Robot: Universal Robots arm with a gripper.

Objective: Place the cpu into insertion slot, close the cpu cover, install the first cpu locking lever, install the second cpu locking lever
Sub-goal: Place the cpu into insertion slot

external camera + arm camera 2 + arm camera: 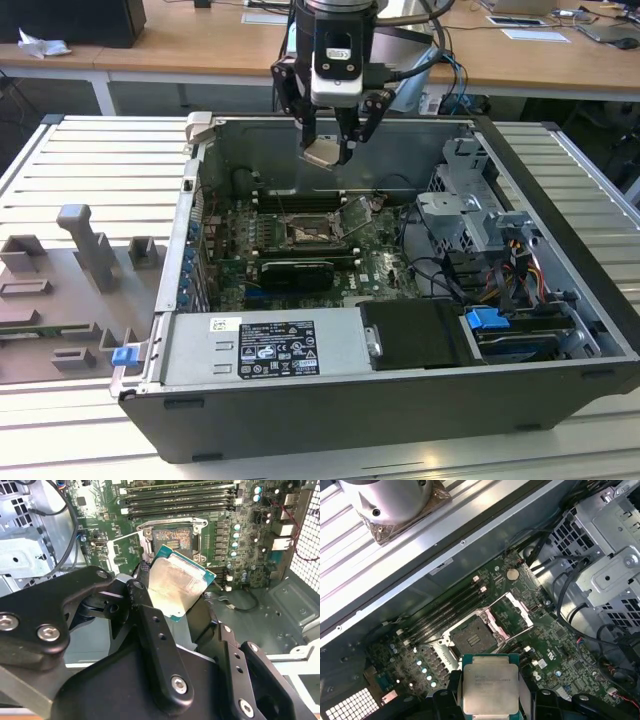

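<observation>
While the cpu (pixel 490 687) hangs pinched between the fingers of the gripper (pixel 330 140), it's nowhere near seated. It's up in the air, clamped by two opposite edges, with its pale metal face toward the first wrist camera. So the fingers are wide apart, closed on the chip, with nothing else in them.

More or less below the fingertips, and well apart from them, is the insertion slot (pixel 472 641). Its dark centre is exposed on the green circuit board (pixel 555 645). The cpu cover (pixel 514 614) is flipped up just beside the slot, so the socket is uncovered. Further out from the fingers, along another side of the slot, run the long black memory slots (pixel 447 611). Around all of it are the walls of the computer case (pixel 330 420).

My worries: in the exterior view the chip looks tilted in the grip rather than flat. In the second wrist view its edges look turned relative to the socket's. If it goes down like that, I reckon a corner lands first and bends contacts. The grip is only on thin edges, so it could slip too. And the raised cover looks close enough to catch a finger.
</observation>
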